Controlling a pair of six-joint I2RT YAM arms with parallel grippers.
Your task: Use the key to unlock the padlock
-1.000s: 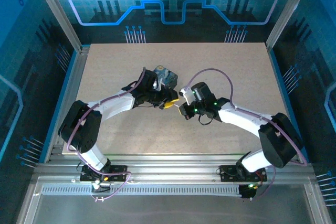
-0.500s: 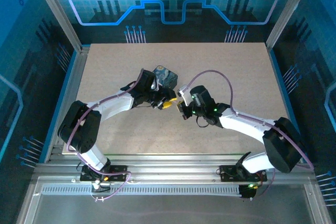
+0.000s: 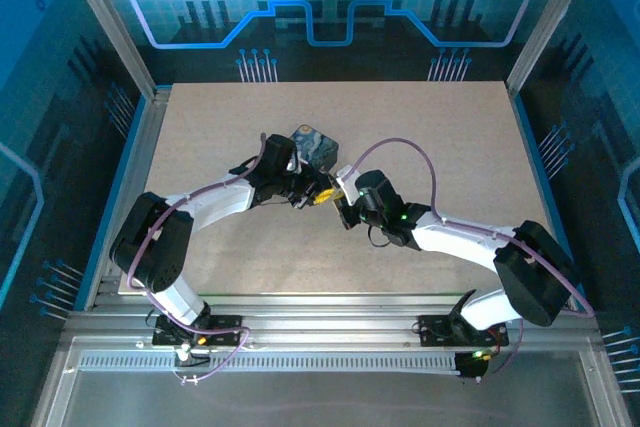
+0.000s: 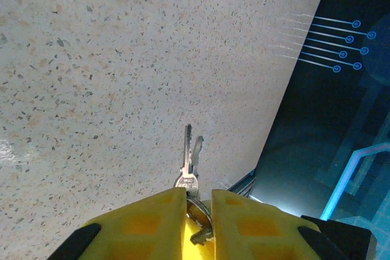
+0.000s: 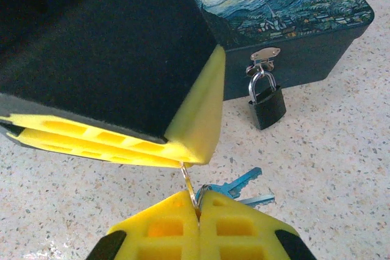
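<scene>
We count two arms, the left arm (image 3: pixel 215 199) and the right arm (image 3: pixel 460 239). They meet tip to tip near the middle of the worktop (image 4: pixel 91 59).

We count one blue tin (image 5: pixel 286 4) with a swirly sky picture on its lid. There is one padlock (image 5: pixel 267 106) and two keys (image 5: pixel 239 182).

The padlock is black. It hangs by its thin silver loop from the one silver clasp (image 5: pixel 265 54) on the front wall of the tin. Its loop is on top and its body is below, close against the tin. It runs up and down and leans a little.

The left pincer (image 4: pixel 198 194) is narrow. It holds one key by its round head, with a ring tucked in the gap. The key's long part points straight away from the fingers. It is above the worktop, and the other key lies just beside it.

The right pincer (image 5: pixel 199 202) is squeezed tight on a thin silver strip (image 5: pixel 189 182). We cannot tell what this strip is. The two keys lie just beside these fingers.
</scene>
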